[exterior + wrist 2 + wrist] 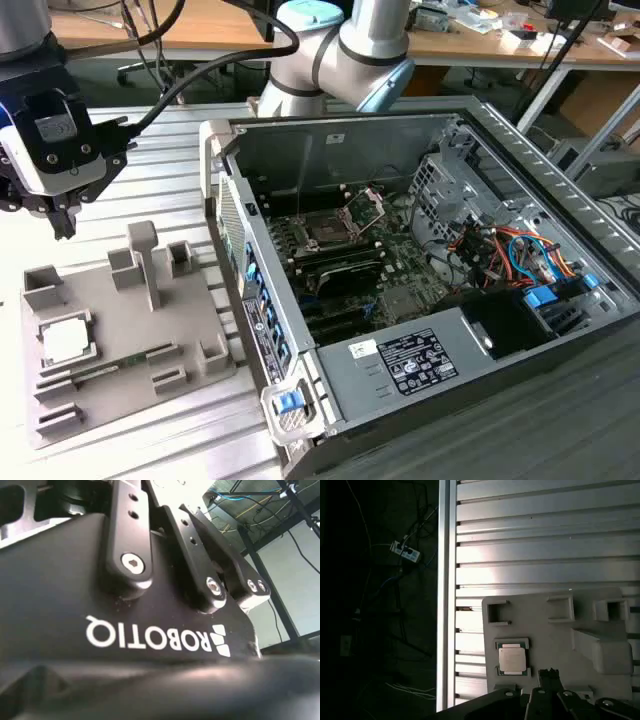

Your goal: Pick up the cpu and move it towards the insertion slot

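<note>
None of the job is done: the chip (65, 343) lies untouched in its grey holder (115, 400) on the surface (150, 150). My jaws hang above it, apparently pinched together and empty. The socket (325, 232) sits inside the computer case (400, 365), well apart, toward the exterior view's right.

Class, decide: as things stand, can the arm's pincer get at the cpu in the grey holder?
Probably yes: the cpu lies uncovered in the grey holder, the pincer hangs above it, and nothing stands between them.
</note>
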Robot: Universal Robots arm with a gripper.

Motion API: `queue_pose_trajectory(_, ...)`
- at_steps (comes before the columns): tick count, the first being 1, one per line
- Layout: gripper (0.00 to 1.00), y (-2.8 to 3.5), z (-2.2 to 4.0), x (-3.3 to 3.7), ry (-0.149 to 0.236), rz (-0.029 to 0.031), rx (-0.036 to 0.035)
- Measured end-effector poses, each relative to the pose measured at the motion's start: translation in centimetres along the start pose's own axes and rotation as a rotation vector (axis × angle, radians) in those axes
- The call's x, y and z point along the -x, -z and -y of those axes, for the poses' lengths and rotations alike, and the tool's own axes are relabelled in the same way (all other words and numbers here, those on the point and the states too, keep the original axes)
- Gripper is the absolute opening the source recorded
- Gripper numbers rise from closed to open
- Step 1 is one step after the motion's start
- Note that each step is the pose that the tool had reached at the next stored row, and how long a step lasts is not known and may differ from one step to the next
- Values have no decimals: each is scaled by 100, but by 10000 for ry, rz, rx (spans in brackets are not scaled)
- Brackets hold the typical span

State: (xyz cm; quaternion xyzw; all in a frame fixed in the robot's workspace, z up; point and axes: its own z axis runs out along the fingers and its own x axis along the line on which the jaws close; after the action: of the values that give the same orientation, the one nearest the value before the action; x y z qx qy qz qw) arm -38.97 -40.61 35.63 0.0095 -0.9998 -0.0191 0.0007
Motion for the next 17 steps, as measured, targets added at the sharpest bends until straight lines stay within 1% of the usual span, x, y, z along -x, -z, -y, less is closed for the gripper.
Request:
queue_pose_trajectory(5, 11, -9, 0, -21, 0, 0, 0)
queue_pose_trajectory(17, 11, -34, 1, -38, 1, 0, -1)
